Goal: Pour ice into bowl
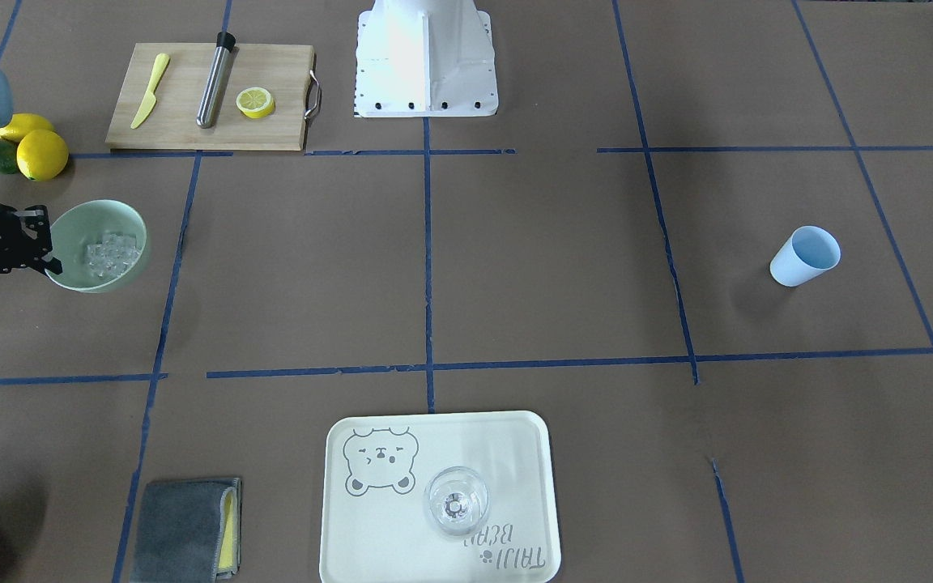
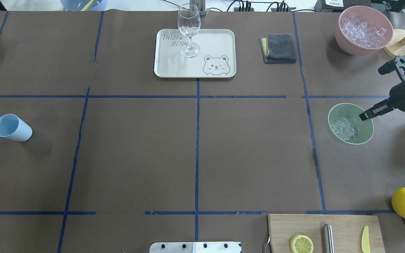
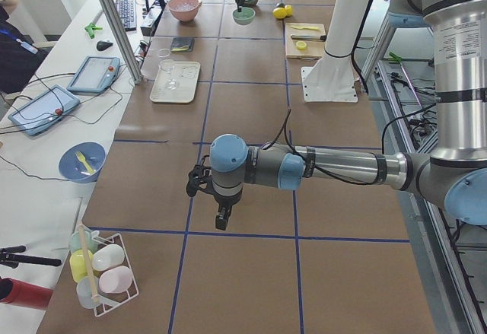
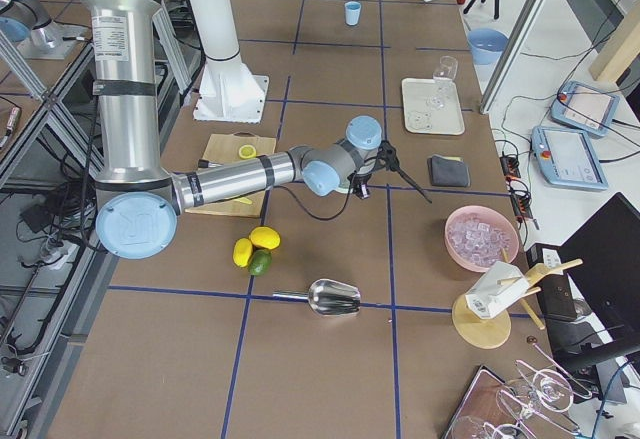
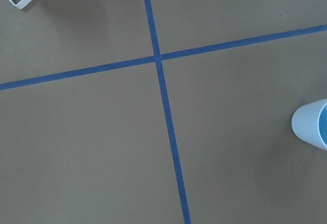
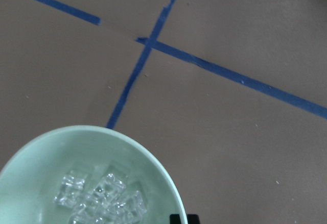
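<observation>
The pale mint-green bowl (image 1: 122, 279) is held in the air over the table's right side and holds a handful of clear ice cubes (image 1: 110, 253). It also shows in the overhead view (image 2: 362, 135) and the right wrist view (image 6: 30, 163), with the ice (image 2: 343, 129) (image 6: 99, 196) inside. My right gripper (image 1: 47, 254) (image 2: 363, 116) (image 6: 182, 218) is shut on the bowl's rim. My left gripper (image 3: 221, 218) hangs over bare table far to the left; I cannot tell whether it is open. A blue cup (image 2: 12, 127) (image 5: 312, 128) stands near it.
A pink container (image 2: 350, 44) full of ice stands beyond the bowl. A metal scoop (image 4: 333, 299) lies on the table. Lemons (image 1: 41, 154), a cutting board (image 1: 183, 129), a grey cloth (image 2: 280, 48) and a tray (image 2: 174, 68) with a clear glass (image 2: 189, 31) stand around.
</observation>
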